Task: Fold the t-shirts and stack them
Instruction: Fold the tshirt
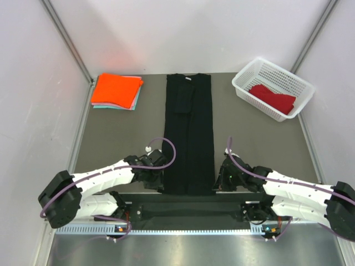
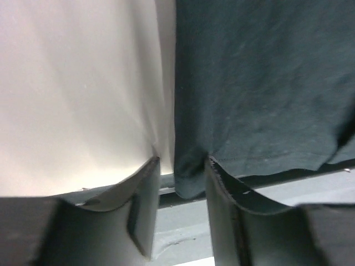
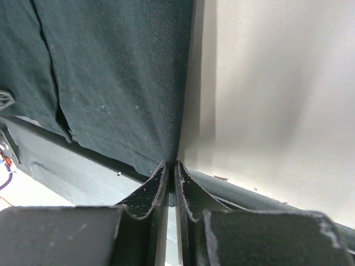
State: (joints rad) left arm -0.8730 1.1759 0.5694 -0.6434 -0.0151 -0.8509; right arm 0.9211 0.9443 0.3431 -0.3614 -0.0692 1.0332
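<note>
We see the left pincer [image 2: 182, 162] apart around one near corner of the black t-shirt [image 1: 188, 133] on the tabletop [image 1: 122, 133]; the right pincer [image 3: 171, 164] clamps the other.

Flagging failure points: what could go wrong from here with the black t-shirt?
1. The left gripper stands open around the black t-shirt hem while the right gripper pinches it; lifting now could skew the fold.
2. That hem lies at the table edge and might slide off.
</note>
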